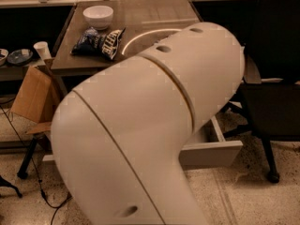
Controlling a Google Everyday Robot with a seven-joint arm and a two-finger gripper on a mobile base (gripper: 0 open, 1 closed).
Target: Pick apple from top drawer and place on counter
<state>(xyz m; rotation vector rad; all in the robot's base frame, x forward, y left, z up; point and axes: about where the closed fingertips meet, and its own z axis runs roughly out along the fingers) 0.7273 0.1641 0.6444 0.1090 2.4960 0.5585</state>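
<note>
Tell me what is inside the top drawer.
Of the top drawer only the front panel and one side wall show. The robot's arm covers its interior, so no apple can be seen. The gripper is not in view.

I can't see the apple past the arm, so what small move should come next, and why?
Probably lower the gripper into the open top drawer. The arm fills the view, hiding the drawer's inside; gripper and apple are out of view, and the counter shows a bowl and chip bag, no apple.
</note>
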